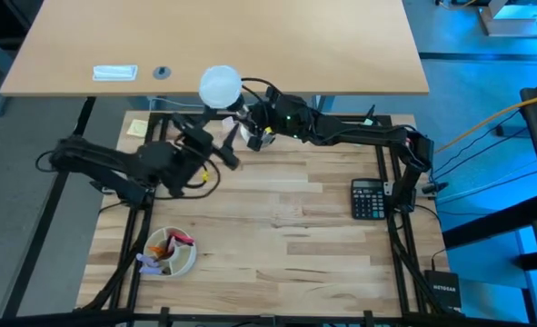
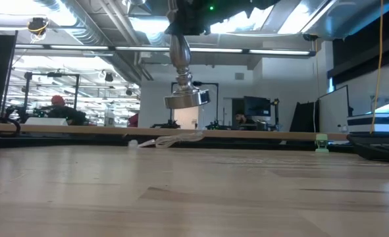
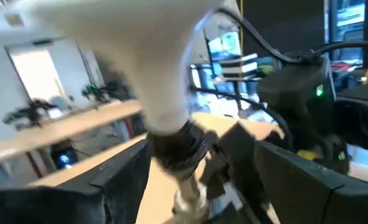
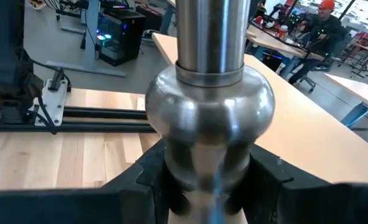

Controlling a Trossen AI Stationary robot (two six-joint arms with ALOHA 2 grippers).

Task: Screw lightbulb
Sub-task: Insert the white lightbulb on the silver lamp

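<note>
The left gripper (image 1: 215, 143) has its fingers (image 3: 118, 180) spread either side of the black socket (image 3: 177, 146) under the bulb (image 1: 220, 85), at the table's far edge. The right gripper (image 1: 254, 127) is clamped on the silver stand (image 4: 210, 106), held in the air.

"NETGEAR" stands on the black box (image 1: 447, 289) (small print, at the table's corner).

A calculator (image 1: 370, 199) lies well apart from a bowl (image 1: 170, 252) (holding colourful bits).
</note>
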